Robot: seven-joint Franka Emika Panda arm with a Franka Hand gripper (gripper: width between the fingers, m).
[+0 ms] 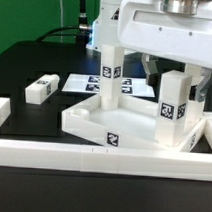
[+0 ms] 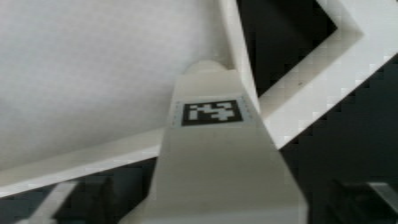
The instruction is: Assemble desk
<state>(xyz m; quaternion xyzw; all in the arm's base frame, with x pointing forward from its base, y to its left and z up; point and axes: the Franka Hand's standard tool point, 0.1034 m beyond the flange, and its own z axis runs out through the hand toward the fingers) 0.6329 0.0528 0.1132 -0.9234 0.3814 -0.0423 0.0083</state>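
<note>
- Plainly, in the wrist view the two-finger gripper (image 2: 205,205) stands wide. Its dark fingertips (image 2: 50,208) lie either side of a short square-section white plastic leg (image 2: 217,150), with a dark gap on each side, so nothing is held.
- That leg, with its black-and-white square tag (image 2: 214,111), rises from the white rectangular plastic desk panel with a raised rim (image 2: 89,90).
- In the exterior view the panel (image 1: 88,121) lies on the black table (image 1: 26,65), inside the long low white border bars (image 1: 92,155).
- Three legs stand upright on it: a taller-looking one (image 1: 112,79) under the white robot arm (image 1: 162,31), and two (image 1: 174,105) towards the exterior view's right.
- One of the two at the right sits between the jaws.
- A fourth white leg (image 1: 40,88) lies loose on the table at the exterior view's left, well apart from the panel. The flat white marker board (image 1: 85,83) lies behind.
- Judgement: the step in hand is seating this leg in its corner socket.
- To do it well, keep the jaws centred about the leg so that neither pad nudges it.
- Any lift should run straight along the leg's axis, since a sideways drag could tilt the leg or shift the panel.
- If the leg needs more turning, close squarely on flat faces, not on edges.
</note>
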